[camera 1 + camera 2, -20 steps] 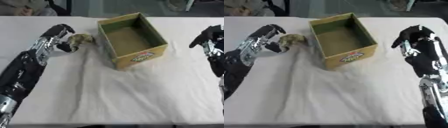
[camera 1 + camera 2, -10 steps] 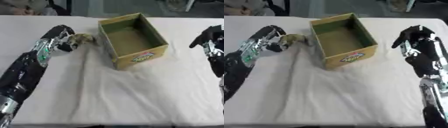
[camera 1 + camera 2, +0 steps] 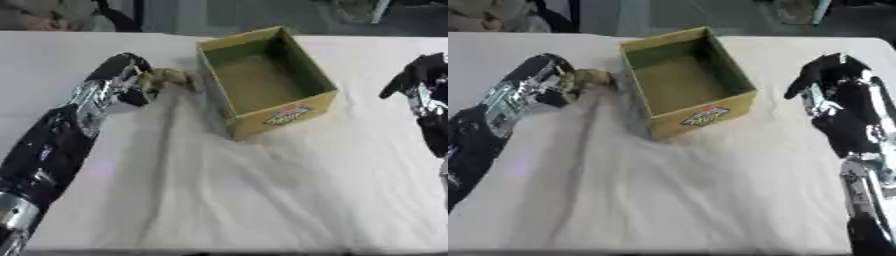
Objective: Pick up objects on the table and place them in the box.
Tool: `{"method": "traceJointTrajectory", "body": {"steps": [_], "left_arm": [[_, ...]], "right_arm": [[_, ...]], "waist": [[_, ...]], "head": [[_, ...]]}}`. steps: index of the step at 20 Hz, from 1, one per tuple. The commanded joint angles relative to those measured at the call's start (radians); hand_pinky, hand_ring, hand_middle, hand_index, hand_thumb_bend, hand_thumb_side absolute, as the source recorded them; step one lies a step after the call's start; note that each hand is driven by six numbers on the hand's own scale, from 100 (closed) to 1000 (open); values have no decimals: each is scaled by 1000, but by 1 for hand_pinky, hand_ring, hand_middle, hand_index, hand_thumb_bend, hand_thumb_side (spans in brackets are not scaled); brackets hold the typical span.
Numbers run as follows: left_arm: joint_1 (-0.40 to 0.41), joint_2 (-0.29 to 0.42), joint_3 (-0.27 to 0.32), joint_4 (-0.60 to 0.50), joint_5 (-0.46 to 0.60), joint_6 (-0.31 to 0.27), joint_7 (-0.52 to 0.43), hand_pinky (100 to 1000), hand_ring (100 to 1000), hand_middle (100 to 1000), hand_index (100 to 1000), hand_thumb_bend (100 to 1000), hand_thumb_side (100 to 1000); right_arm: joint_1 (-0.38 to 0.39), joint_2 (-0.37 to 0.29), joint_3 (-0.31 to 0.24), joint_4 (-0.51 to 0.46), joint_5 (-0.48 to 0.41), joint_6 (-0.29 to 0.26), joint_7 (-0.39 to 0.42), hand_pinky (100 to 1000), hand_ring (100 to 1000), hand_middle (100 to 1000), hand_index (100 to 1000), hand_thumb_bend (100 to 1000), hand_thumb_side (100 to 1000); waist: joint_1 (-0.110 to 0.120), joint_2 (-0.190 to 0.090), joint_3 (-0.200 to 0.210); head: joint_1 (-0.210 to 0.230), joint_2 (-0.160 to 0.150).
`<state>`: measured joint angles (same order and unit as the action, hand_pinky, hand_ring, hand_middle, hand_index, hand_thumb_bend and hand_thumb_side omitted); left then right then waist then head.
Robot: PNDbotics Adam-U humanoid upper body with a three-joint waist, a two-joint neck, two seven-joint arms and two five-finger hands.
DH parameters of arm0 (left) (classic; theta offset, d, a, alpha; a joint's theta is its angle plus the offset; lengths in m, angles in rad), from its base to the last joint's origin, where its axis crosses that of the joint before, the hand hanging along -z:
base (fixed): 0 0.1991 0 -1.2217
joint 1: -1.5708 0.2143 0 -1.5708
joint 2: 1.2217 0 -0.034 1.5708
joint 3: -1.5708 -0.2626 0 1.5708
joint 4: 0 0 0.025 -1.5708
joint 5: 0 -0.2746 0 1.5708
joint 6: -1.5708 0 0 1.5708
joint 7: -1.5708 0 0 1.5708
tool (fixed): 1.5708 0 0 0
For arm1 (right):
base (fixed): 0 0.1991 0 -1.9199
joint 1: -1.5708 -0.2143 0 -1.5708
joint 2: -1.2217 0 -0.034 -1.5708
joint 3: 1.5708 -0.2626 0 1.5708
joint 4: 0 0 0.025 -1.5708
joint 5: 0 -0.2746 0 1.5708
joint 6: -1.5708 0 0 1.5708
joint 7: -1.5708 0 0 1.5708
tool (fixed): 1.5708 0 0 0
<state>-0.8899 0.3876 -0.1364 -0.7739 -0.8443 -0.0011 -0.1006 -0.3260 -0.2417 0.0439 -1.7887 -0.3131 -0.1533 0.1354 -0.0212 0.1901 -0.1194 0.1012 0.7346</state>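
White cloth, rumpled into long folds, covers the bench (image 3: 262,200). On it a small tan, lumpy object (image 3: 166,78) lies just left of the box (image 3: 267,80), close to the box's near-left wall but not inside. The left hand (image 3: 127,82) is right against the object, fingers curled toward it; whether they have closed round it cannot be told. The cardboard box stands open with a green lining and looks empty. The right hand (image 3: 829,82) hangs to the right of the box, well apart from it, fingers curled and holding nothing. Judging by this, nothing has been placed yet: the grasp, lift and drop into the box all remain.
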Motion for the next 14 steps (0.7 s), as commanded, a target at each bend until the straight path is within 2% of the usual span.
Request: {"method": "traceJointTrajectory", "body": {"steps": [1,6,14], "left_arm": [[-17,16,5,-9,10,0,10,713,659,632,740,276,164],[-18,15,3,-12,14,2,43,601,517,485,636,100,171],[-17,16,1,-25,26,-7,100,467,321,277,413,100,263]], "right_arm": [[-18,-14,-7,-13,-2,-2,0,445,464,433,514,100,122],[-24,-15,-8,-14,-1,-3,-1,444,463,433,513,100,122],[-26,-14,-9,-14,-2,-3,-1,445,464,433,514,100,118]], "waist": [[-1,-7,-4],[-2,4,-6],[-5,3,-3]], "head": [[2,-17],[4,-21],[5,-22]]}}
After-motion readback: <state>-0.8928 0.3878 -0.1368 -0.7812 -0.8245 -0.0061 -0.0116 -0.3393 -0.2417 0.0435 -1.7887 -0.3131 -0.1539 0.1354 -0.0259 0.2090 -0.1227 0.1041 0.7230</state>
